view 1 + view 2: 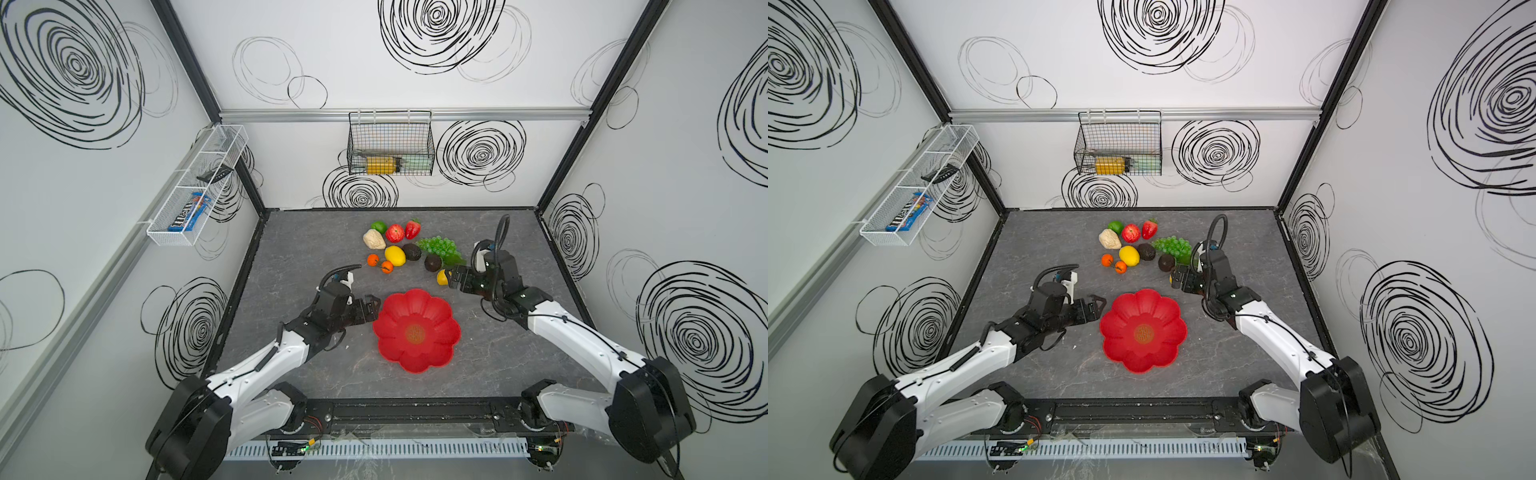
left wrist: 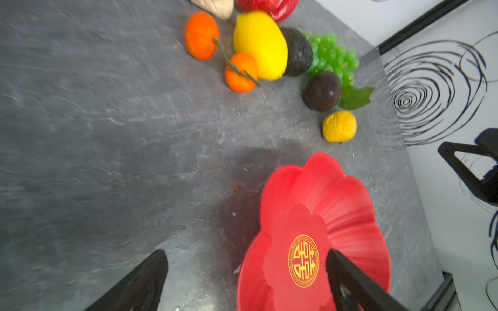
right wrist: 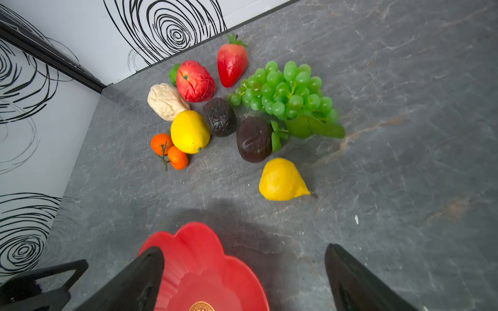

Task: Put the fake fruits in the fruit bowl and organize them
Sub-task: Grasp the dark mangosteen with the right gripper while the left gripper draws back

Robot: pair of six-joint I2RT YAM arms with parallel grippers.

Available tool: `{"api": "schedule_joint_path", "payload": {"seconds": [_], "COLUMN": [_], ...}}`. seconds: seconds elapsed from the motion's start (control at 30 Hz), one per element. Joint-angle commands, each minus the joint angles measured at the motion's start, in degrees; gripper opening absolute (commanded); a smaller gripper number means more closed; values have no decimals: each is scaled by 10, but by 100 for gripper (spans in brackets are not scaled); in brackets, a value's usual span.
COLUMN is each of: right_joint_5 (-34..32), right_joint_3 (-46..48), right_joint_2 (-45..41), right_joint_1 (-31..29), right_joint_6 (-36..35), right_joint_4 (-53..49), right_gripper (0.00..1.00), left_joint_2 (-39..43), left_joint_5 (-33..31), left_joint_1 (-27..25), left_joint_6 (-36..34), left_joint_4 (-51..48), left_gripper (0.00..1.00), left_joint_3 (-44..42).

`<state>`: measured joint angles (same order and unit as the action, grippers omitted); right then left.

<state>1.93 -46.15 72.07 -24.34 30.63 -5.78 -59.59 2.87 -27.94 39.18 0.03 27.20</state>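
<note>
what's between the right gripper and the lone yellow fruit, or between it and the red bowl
Nothing visible. Only bare table lies between the open right gripper and the lone yellow fruit, and between that fruit and the fruit bowl.

The inside of the bowl [image 1: 397, 328] is left open from above. Its 12 o'clock side is blocked by the fruit cluster [image 1: 395, 255], with a bare strip of table [image 1: 411, 280] left between. At 1 o'clock a yellow pear-shaped fruit [image 1: 441, 277] is flanked by the right gripper [image 1: 452, 278]; at 10 o'clock the rim is crowded by the left gripper [image 1: 375, 309]. From 3 to 8 o'clock the table is left unobstructed.
</note>
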Motion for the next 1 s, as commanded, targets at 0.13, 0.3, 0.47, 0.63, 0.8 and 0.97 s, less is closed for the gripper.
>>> {"api": "schedule_joint_path", "payload": {"seconds": [0.13,0.3,0.47,0.63,0.8,0.97], "right_joint_5": [26,32,19,-18,-56,-75], "right_joint_3": [-95,-171,-250,-309,-369,-382], "right_joint_2": [126,213,291,347,401,423], "right_joint_1": [24,25,8,-20,-26,-25], "right_joint_6": [-61,-87,-91,-92,-81,-76], "right_joint_4": [-39,-77,-119,-143,-188,-198], "right_gripper": [100,99,95,93,92,92], "left_joint_2": [98,143,148,139,141,143], "left_joint_5": [-77,-57,33,33,19,13], "left_joint_1": [16,20,15,-17,-22,-23], "left_joint_6": [-24,-56,-103,-117,-120,-120], "left_joint_4": [49,114,205,236,240,238], "left_gripper": [96,96,96,96,96,96], "left_joint_3": [-84,-146,-175,-177,-179,-179]}}
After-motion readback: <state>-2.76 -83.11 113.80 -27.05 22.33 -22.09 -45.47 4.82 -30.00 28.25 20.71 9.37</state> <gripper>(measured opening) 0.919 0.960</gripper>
